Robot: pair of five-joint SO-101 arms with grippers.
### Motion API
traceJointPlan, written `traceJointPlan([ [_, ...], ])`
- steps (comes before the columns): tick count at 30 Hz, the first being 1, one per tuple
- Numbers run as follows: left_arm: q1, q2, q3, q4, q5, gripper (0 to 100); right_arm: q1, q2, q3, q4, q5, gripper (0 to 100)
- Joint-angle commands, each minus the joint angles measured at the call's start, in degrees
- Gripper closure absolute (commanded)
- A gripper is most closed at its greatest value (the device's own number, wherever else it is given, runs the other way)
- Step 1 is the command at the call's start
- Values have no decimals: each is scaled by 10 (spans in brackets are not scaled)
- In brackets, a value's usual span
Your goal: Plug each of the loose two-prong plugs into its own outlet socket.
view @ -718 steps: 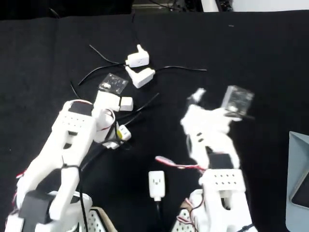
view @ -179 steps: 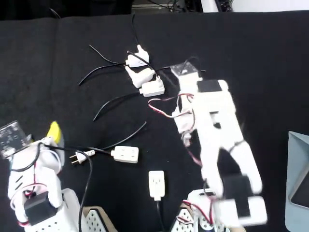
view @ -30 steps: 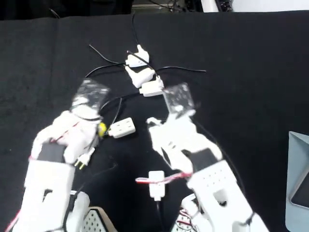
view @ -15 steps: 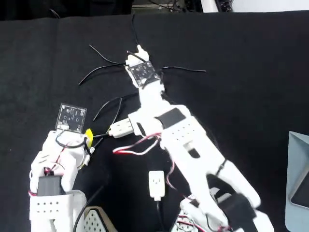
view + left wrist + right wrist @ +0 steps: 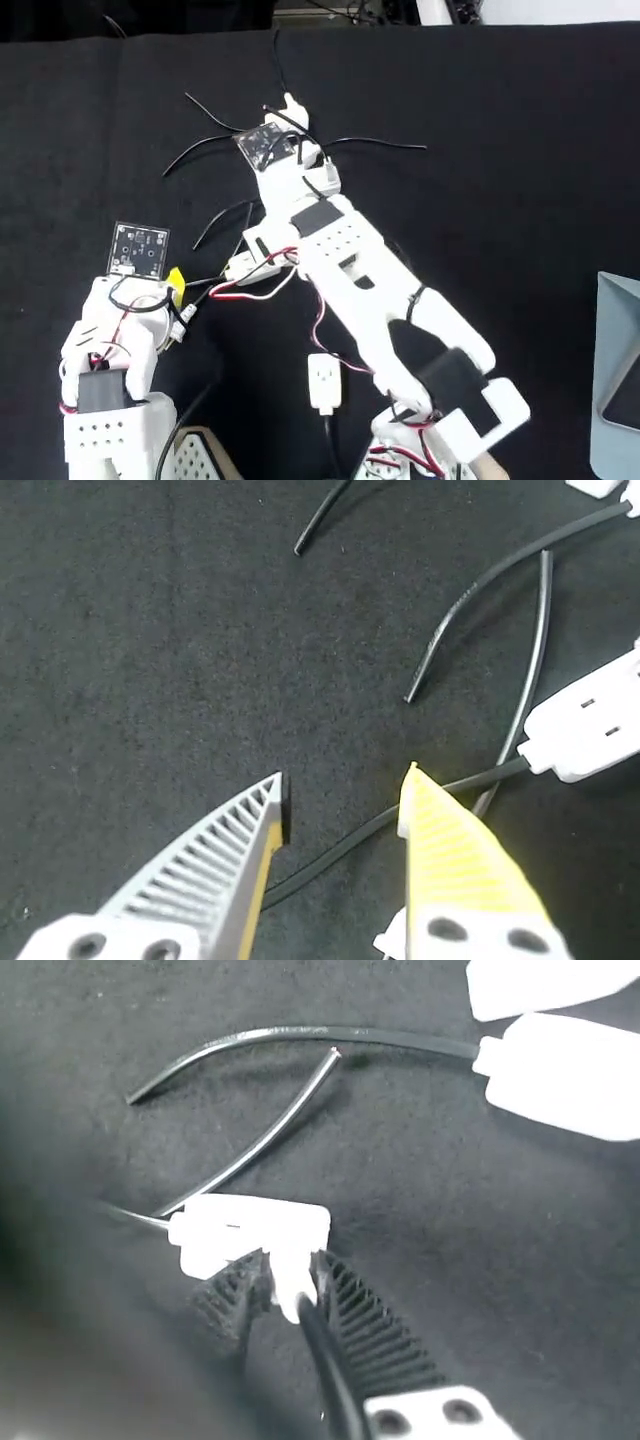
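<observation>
My right gripper (image 5: 292,1295) is shut on a white two-prong plug (image 5: 255,1230) whose thin black cable trails away. Two white outlet sockets lie close beyond it. In the high view my right arm (image 5: 340,250) stretches to the far socket cluster; one socket (image 5: 327,175) shows beside its wrist and another (image 5: 290,104) behind it. A white outlet socket (image 5: 245,267) lies partly under that arm, and its slots face up (image 5: 590,725). My left gripper (image 5: 345,780) is open above the outlet's black cable (image 5: 340,845), near the table's front left.
Another white outlet socket (image 5: 323,382) lies near the front edge between the arm bases. Loose black cables (image 5: 215,150) curl across the black cloth at the back left. A grey box (image 5: 620,380) sits at the right edge.
Over the last second my right arm stayed stretched out to the far sockets and its wrist swung left. My left arm barely moved. The outlet socket shifted slightly.
</observation>
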Motion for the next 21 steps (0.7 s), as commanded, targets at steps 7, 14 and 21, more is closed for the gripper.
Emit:
traceJointPlan([
  [7, -6, -5, -3, -12, 7, 805, 3, 0, -36, 20, -4, 986],
  [14, -6, -5, -3, -12, 7, 805, 28, 3, -36, 25, -1, 986],
  [21, -6, -5, -3, -12, 7, 805, 36, 5, -34, 21, -1, 986],
])
